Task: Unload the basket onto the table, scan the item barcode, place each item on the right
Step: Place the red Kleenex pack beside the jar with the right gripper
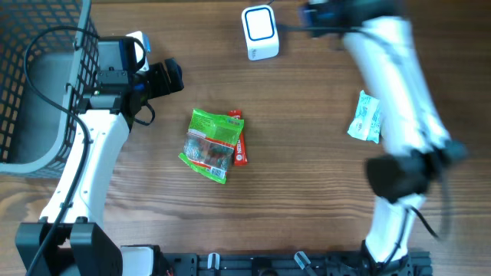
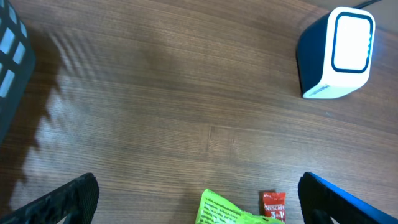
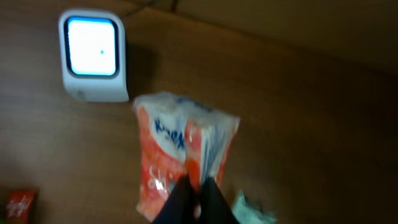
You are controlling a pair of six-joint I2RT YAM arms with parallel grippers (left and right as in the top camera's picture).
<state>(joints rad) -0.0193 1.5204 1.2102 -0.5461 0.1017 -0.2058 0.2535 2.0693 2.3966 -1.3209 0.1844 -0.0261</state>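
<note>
My right gripper (image 3: pixel 198 183) is shut on an orange and white packet (image 3: pixel 168 155), which hangs in the air a little to the right of the white barcode scanner (image 3: pixel 93 55). The scanner's lit window faces this packet. From overhead, the right gripper (image 1: pixel 313 15) is blurred at the far edge, just right of the scanner (image 1: pixel 259 32), and the held packet cannot be made out there. My left gripper (image 2: pixel 199 193) is open and empty above the table, its fingers (image 2: pixel 68 198) spread wide on either side of a green packet (image 2: pixel 227 211) and a red sachet (image 2: pixel 273 205).
The green packet (image 1: pixel 211 144) and red sachet (image 1: pixel 239 139) lie mid-table. A pale green and white packet (image 1: pixel 366 116) lies at the right beside the right arm. A grey wire basket (image 1: pixel 38 77) stands at the left edge, behind the left arm.
</note>
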